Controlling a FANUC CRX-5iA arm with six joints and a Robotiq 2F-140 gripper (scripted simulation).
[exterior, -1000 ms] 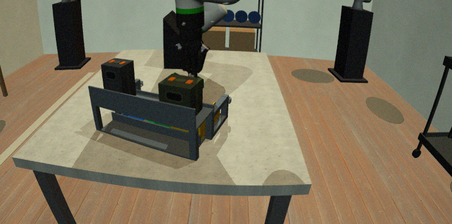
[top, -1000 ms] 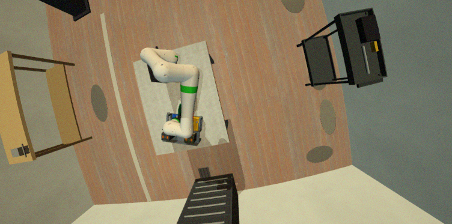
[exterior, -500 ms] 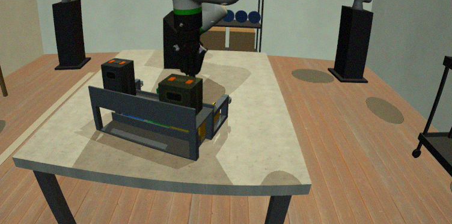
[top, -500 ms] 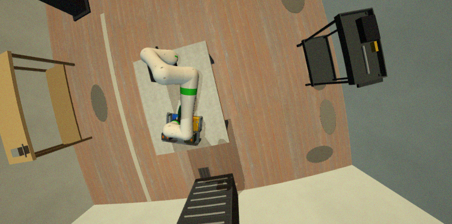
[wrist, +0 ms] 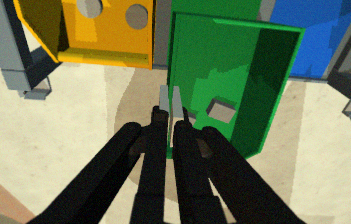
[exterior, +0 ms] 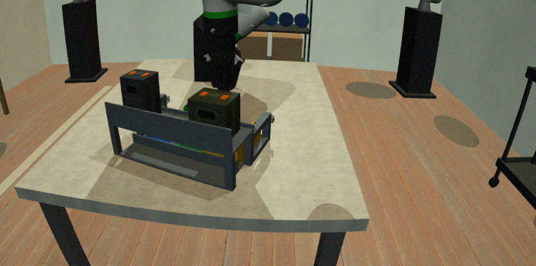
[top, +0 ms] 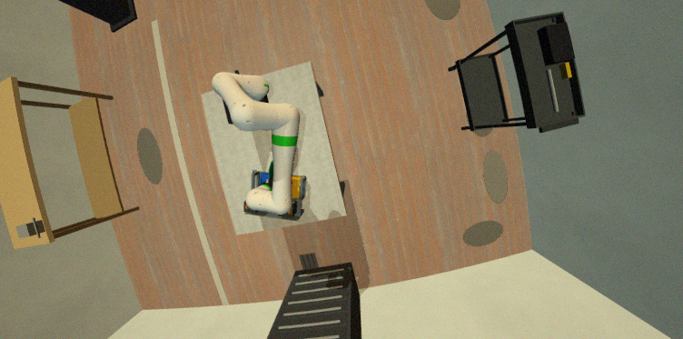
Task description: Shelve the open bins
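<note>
Nearest the wrist camera, the gripper [exterior: 224, 85] [wrist: 168, 97] has its fingers pressed nearly together, pinching one long side wall of the green bin [top: 271, 171] [exterior: 185, 107] [wrist: 206, 75]. The bin hangs off to one side of that grip, toward the blue mark [exterior: 159, 138] [wrist: 306, 35], with a grey block [wrist: 221, 110] inside. I can't tell how high it is above the table [top: 306, 77] [exterior: 300, 173] [wrist: 76, 120].

Its long axis points roughly at the shelf [top: 303, 190] [exterior: 168, 122] [wrist: 1, 47]. Beyond its far end lies the green mark [exterior: 187, 147] [wrist: 221, 6], between the blue mark and the yellow bin [top: 296, 186] [exterior: 239, 156] [wrist: 103, 57], which looks already in its place.

So I'd judge the next move by the bin's middle, not the fingers: straight inward, perhaps with a slight shift toward the yellow side. Too far that way and its wall could catch the yellow bin; too low, the front lip.
</note>
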